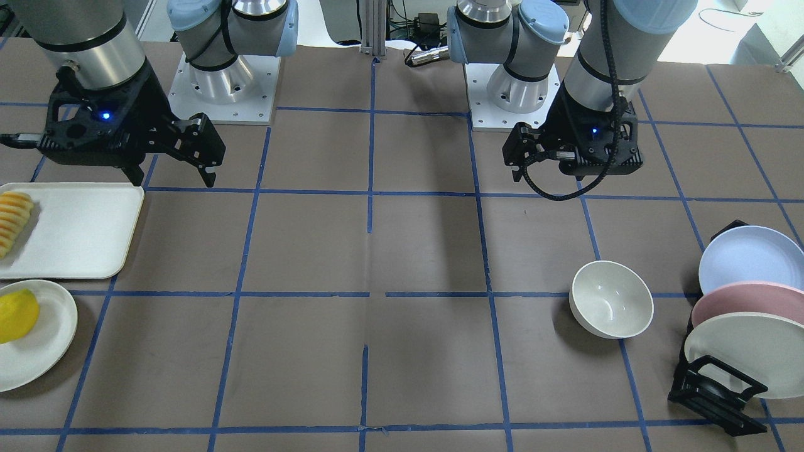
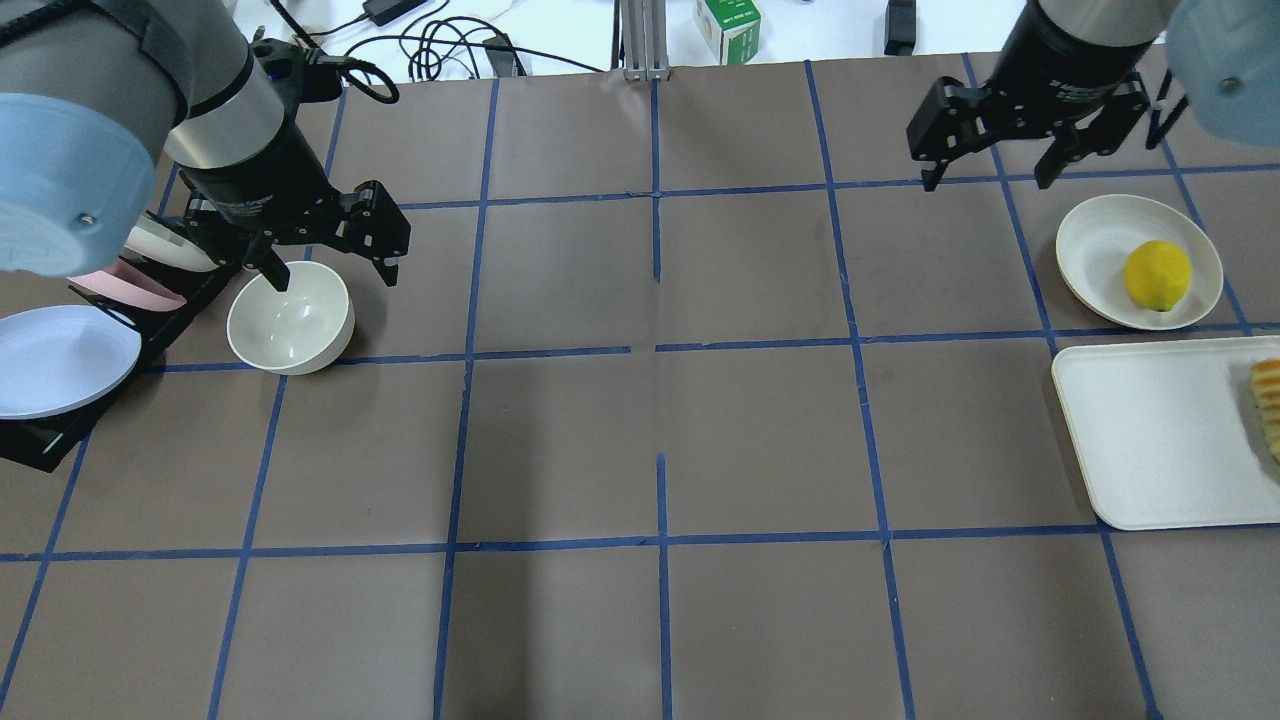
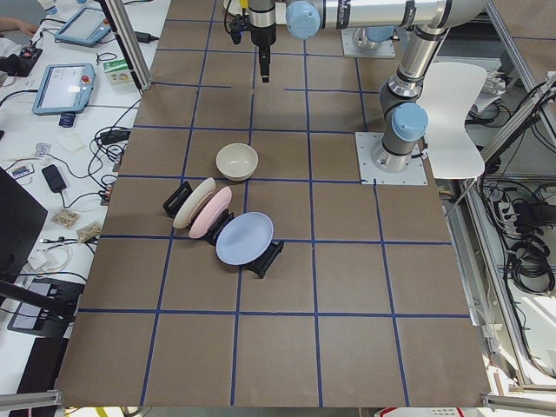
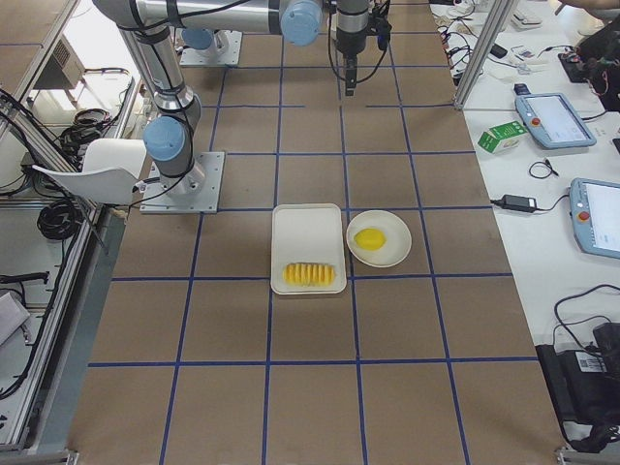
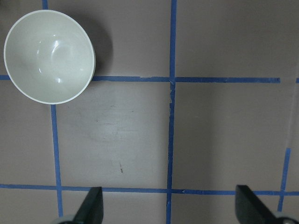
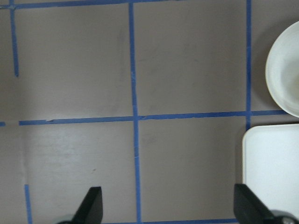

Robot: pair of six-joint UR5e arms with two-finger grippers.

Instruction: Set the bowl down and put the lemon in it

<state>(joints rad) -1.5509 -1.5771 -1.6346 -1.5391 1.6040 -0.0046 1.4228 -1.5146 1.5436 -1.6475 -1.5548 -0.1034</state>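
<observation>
The off-white bowl [image 2: 290, 317] stands upright and empty on the table, beside the dish rack; it also shows in the front view [image 1: 611, 299] and the left wrist view [image 5: 49, 56]. The yellow lemon [image 2: 1157, 275] lies on a flat white plate [image 2: 1095, 240] at the opposite end, also seen in the front view [image 1: 17, 314]. My left gripper [image 2: 333, 275] hangs open and empty above the table by the bowl, jaws wide apart [image 5: 170, 207]. My right gripper [image 2: 988, 180] is open and empty, raised beside the lemon's plate [image 6: 170, 207].
A white tray [image 2: 1150, 440] with ridged yellow-orange sliced food [image 2: 1268, 405] sits next to the lemon's plate. A black dish rack [image 1: 716, 392] holds blue, pink and white plates [image 1: 747, 257] close to the bowl. Blue tape lines grid the brown table.
</observation>
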